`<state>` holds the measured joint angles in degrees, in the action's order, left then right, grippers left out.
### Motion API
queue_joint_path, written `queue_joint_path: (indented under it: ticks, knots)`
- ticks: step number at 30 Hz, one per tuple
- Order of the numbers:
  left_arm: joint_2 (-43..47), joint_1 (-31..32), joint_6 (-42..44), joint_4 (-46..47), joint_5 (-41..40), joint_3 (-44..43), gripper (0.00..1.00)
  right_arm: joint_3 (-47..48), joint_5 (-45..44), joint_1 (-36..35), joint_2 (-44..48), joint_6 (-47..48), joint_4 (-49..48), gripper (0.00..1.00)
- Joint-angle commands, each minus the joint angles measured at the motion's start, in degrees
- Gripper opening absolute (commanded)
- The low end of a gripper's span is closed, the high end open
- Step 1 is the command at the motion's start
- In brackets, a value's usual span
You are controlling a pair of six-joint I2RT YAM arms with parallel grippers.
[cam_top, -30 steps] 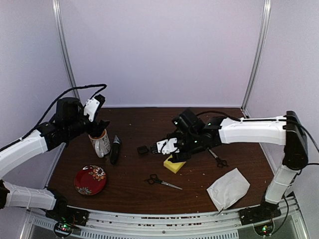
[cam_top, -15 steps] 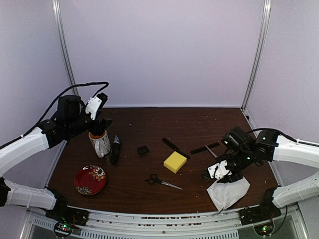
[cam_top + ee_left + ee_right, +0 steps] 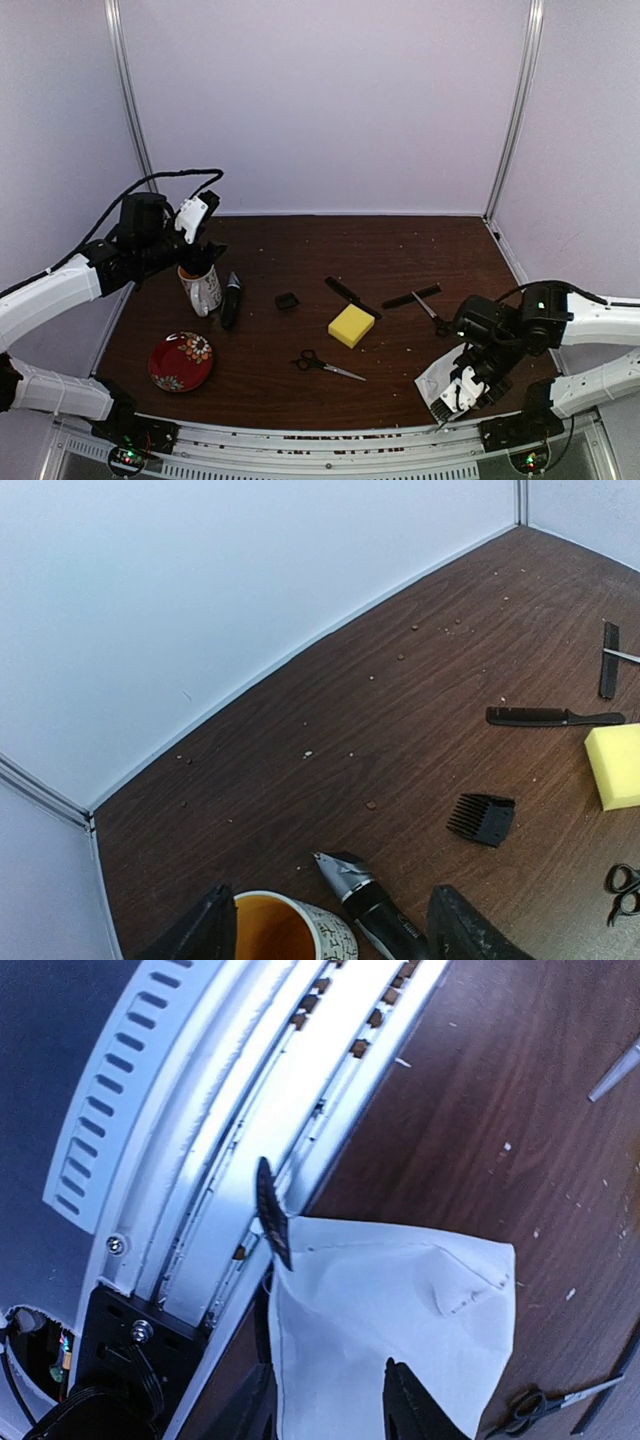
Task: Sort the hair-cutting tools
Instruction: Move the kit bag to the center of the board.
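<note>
Tally on the bench (image 3: 400, 250):

- Grippers: 2, the left gripper (image 3: 198, 258) and the right gripper (image 3: 455, 395).
- Scissors: 2. The near scissors (image 3: 328, 366) lay well to the left of the right gripper. The far scissors (image 3: 432, 312) lay just beyond it.
- Combs: 2. The left comb (image 3: 350, 295) and the right comb (image 3: 411, 297) both lay beyond the right gripper.
- Trimmer (image 3: 232, 298): 1, just right of the left gripper.
- Small black square piece (image 3: 287, 300): 1, farther right of the left gripper.
- Mug (image 3: 205, 290): 1, under the left gripper.
- Plate (image 3: 181, 361): 1, nearer the bases than the left gripper.
- Yellow sponge (image 3: 351, 325): 1, between the grippers.
- White pouch (image 3: 400, 1300): 1, under the right gripper.
- Dark toothed piece (image 3: 272, 1210): 1, just ahead of the right gripper; kind not told.
</note>
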<state>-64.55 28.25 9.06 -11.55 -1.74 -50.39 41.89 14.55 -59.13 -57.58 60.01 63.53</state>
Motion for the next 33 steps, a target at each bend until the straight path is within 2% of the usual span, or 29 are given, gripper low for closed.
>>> queue_joint_path:
  ticks: [1,6,15,21,27,33]
  knots:
    - [-0.6,0.2,1.0,1.1,-0.7,-1.5,0.68,-1.6,-1.9,-5.8,-0.1,-1.4,-0.5,0.39]
    - [-0.6,0.2,1.0,1.0,-0.9,-1.5,0.68,-1.8,-3.7,-11.9,-3.9,-4.2,-5.9,0.38]
    - [-0.2,0.2,1.0,1.0,-0.6,-1.5,0.68,0.8,-3.5,-17.2,-11.7,-5.3,-8.4,0.29]
    - [0.6,0.2,1.0,1.0,0.1,-1.5,0.68,2.6,-3.6,-17.6,-16.3,-5.1,-8.8,0.21]
    - [1.0,0.2,0.8,1.0,0.4,-1.5,0.68,4.4,-4.1,-17.6,-20.8,-5.5,-8.1,0.0]
    - [0.8,0.3,0.6,1.1,1.3,-1.6,0.68,7.0,-8.3,-15.5,-23.7,-5.2,-13.4,0.0]
